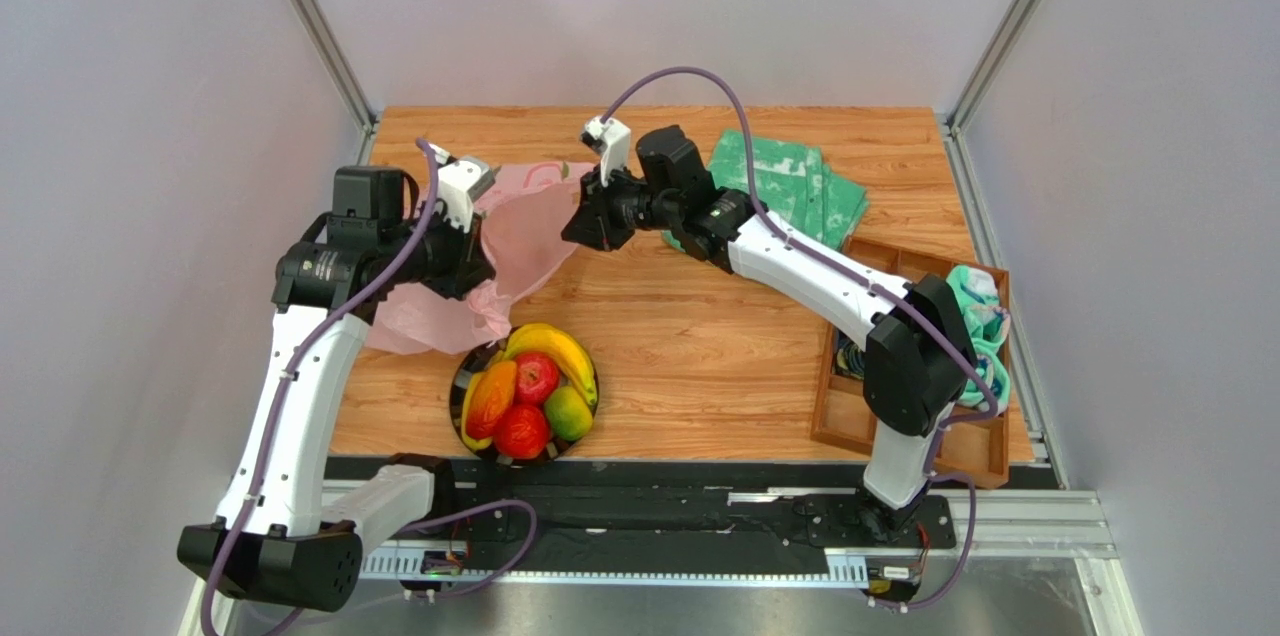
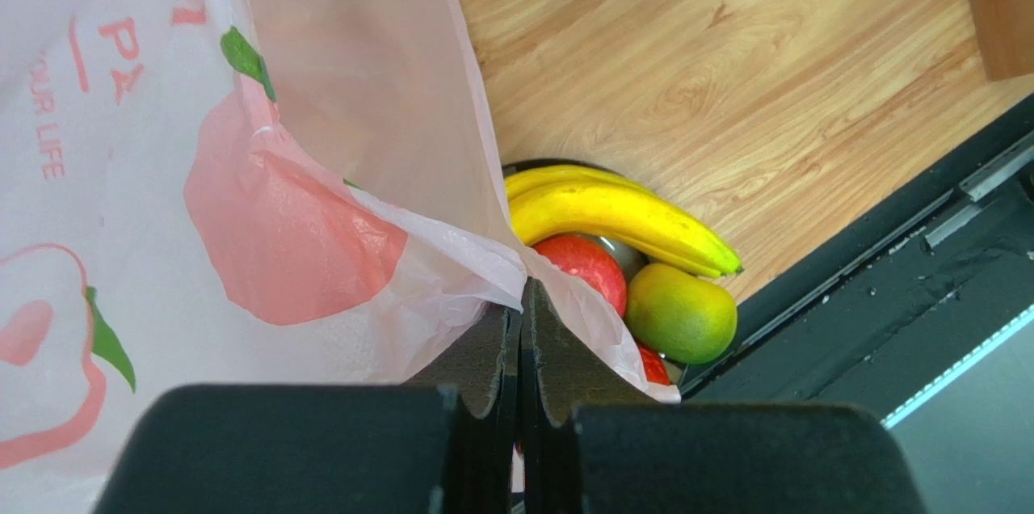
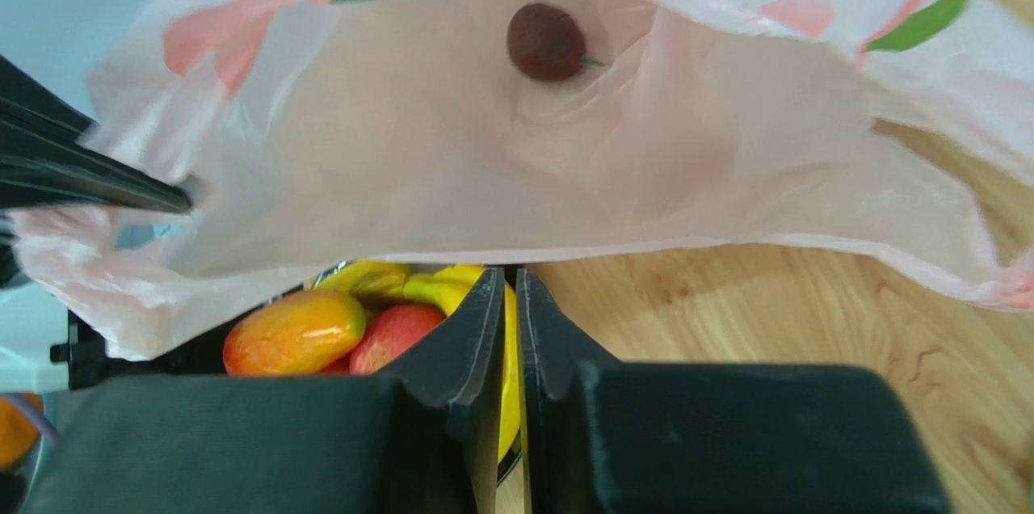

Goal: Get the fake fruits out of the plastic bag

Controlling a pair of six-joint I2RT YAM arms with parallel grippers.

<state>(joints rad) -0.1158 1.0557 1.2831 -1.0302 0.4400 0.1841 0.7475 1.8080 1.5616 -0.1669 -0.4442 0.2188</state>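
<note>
left pincer is pressed together, pinching a fold of the pink plastic bag right at its tips. right pincer is almost closed, only a thin slit between the fingers. its tips are just short of the lower lip of the bag mouth and it's holding nothing. only the left pincer holds the bag over the back left of the worktop, mouth pulled wide toward my right wrist camera. one dark plum sits deep inside the bag on the crinkled film.

the other fake fruits are piled in a black bowl at the near edge of the worktop, with the bag's lower corner hanging just beside it. in the bowl: bananas on top, red apples, a green mango and an orange-red fruit i can't name for sure.

a green-and-white cloth lies flat at the back, partly behind the right arm. a wooden tray sits at the right edge with teal stuff in it, can't tell what.
</note>
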